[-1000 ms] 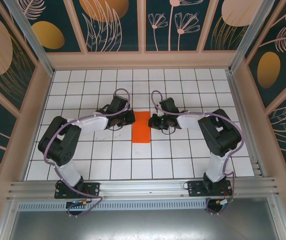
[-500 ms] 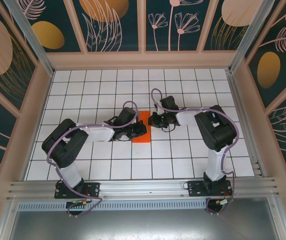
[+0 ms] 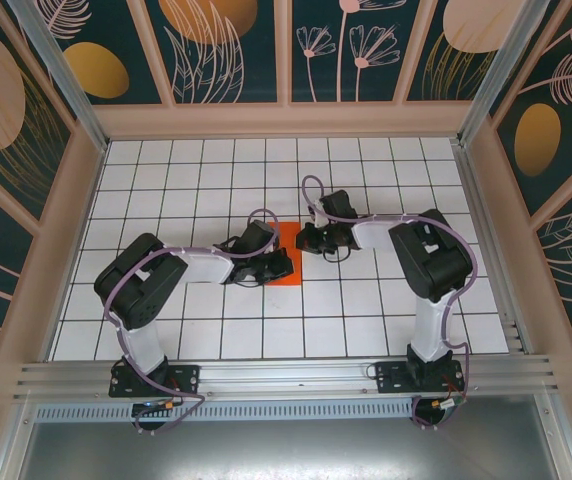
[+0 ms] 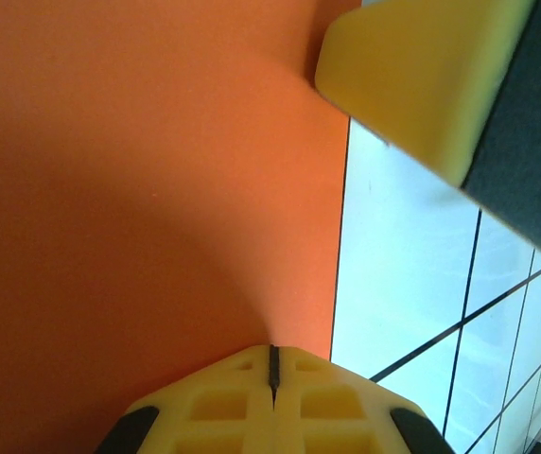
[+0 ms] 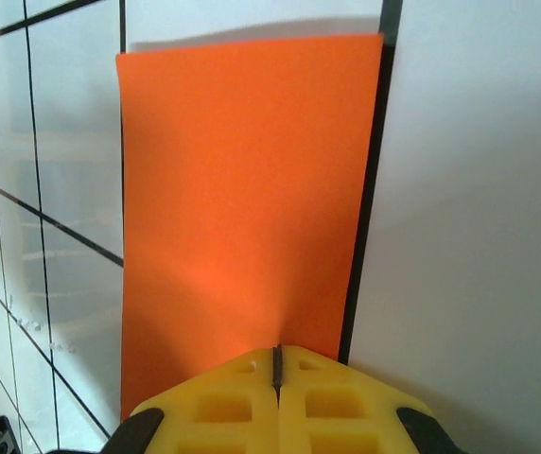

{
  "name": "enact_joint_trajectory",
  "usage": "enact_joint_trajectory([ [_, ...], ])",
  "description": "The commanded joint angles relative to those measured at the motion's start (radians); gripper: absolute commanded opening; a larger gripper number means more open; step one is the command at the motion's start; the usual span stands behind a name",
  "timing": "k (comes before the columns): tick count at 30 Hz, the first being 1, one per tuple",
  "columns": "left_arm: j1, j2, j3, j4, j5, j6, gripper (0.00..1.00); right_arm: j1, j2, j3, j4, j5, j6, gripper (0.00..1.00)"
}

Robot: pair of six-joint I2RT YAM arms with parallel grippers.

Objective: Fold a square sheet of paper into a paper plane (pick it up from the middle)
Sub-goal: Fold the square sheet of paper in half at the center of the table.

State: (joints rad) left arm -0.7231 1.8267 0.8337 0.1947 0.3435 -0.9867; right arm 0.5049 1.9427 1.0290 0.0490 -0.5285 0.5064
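The square sheet of paper lies on the tiled table as a flat orange-red oblong, about one tile wide and two long. My left gripper is shut, with its tips down on the near part of the sheet. In the left wrist view that gripper sits close to the paper's straight edge. My right gripper is shut too, tips resting on the sheet's far right edge. The right wrist view has the right gripper at the paper, near the edge along a black grid line. No paper plane shape is formed.
The white tiled table is boxed in by a low wooden rim and patterned walls. A yellow fingertip of the right gripper hangs close above the paper in the left wrist view. Both arm bases sit at the near rail.
My left gripper has swung right and nearer, from beside the sheet's left edge onto its near part. The right gripper stayed at the far right edge. Both stayed shut.
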Motion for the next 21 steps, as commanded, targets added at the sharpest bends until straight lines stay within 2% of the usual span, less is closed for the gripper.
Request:
enact_joint_trajectory([
  [1,-0.009,0.022,-0.034,-0.074,0.014,-0.012,0.00,-0.023,0.045,0.042,-0.008,-0.005,-0.012,0.00],
  [21,-0.011,-0.011,-0.117,-0.051,0.002,-0.030,0.00,-0.070,0.224,0.331,-0.122,0.084,-0.030,0.00],
])
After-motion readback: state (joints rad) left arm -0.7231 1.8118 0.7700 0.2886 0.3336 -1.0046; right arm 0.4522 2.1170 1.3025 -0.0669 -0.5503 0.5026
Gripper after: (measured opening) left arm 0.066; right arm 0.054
